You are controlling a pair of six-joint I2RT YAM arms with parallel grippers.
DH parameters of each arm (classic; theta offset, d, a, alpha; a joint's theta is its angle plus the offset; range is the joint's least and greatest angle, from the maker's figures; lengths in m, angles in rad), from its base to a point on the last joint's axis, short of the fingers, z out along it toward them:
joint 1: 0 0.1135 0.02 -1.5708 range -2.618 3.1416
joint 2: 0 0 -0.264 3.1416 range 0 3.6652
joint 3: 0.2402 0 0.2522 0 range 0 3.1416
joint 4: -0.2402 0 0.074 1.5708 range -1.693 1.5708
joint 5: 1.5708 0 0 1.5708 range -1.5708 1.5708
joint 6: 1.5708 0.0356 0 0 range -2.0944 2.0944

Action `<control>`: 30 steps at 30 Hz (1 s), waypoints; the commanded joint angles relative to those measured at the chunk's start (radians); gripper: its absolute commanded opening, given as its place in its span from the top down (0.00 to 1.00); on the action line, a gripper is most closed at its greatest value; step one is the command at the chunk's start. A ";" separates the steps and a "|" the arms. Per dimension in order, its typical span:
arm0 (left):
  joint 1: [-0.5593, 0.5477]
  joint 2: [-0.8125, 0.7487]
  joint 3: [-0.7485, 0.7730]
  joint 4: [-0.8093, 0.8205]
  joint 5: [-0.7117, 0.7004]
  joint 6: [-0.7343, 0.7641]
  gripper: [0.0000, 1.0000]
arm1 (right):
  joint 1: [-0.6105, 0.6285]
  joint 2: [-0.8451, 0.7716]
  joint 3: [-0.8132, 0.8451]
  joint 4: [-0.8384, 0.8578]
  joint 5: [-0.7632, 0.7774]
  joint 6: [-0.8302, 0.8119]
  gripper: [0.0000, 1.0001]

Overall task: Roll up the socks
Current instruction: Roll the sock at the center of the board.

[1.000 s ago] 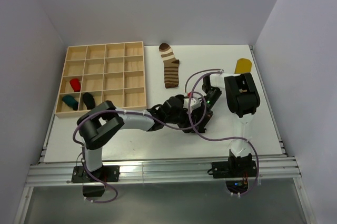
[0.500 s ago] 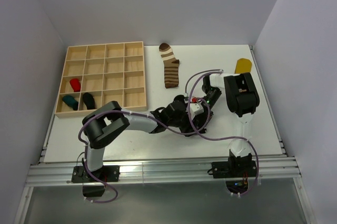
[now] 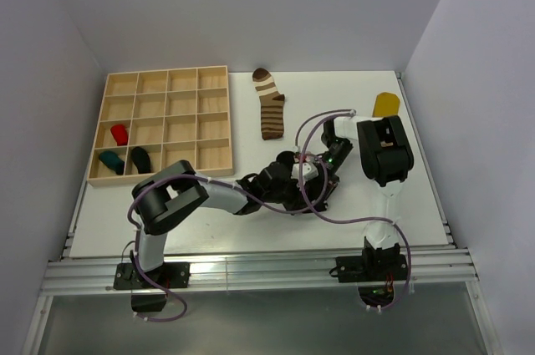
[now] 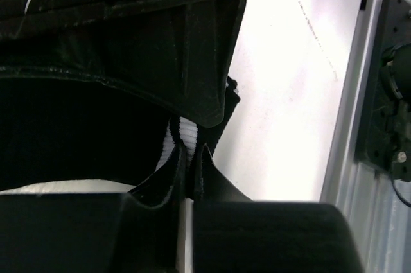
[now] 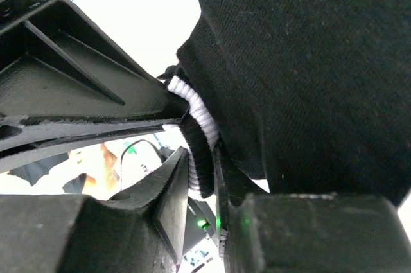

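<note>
A black sock with white cuff stripes (image 5: 308, 61) hangs bunched between both grippers at the table's middle. My left gripper (image 4: 191, 151) is shut on its striped cuff (image 4: 186, 133), and in the top view that gripper (image 3: 298, 174) sits against my right gripper (image 3: 318, 171). The right gripper (image 5: 204, 169) pinches the same cuff (image 5: 196, 115) from the other side, with fabric filling its jaws. From above, the sock is almost hidden under the two grippers. A brown-and-cream striped sock (image 3: 269, 104) lies flat at the back. A yellow sock (image 3: 385, 104) lies at the far right.
A wooden compartment tray (image 3: 159, 81) stands at the back left; it holds a red roll (image 3: 119, 134), a teal roll (image 3: 111, 160) and a black roll (image 3: 140, 159). Purple cables loop over the grippers. The table's metal front rail (image 4: 379, 93) runs close by.
My left gripper, open earlier, has shut on the sock's cuff beside the right gripper. The left arm has shifted slightly; the right arm has stayed in place.
</note>
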 commanded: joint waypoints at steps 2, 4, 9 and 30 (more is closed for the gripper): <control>-0.002 0.045 -0.055 -0.012 0.125 -0.088 1.00 | -0.001 -0.133 -0.015 0.135 -0.064 0.055 0.69; 0.014 0.048 -0.069 -0.004 0.172 -0.129 1.00 | -0.005 -0.190 -0.024 0.161 -0.060 0.062 0.65; 0.088 0.051 -0.118 0.063 0.260 -0.221 1.00 | -0.039 -0.278 -0.034 0.240 -0.052 0.129 0.57; 0.232 0.235 0.135 -0.124 0.561 -0.781 1.00 | -0.010 -0.825 -0.458 0.568 0.086 -0.047 0.48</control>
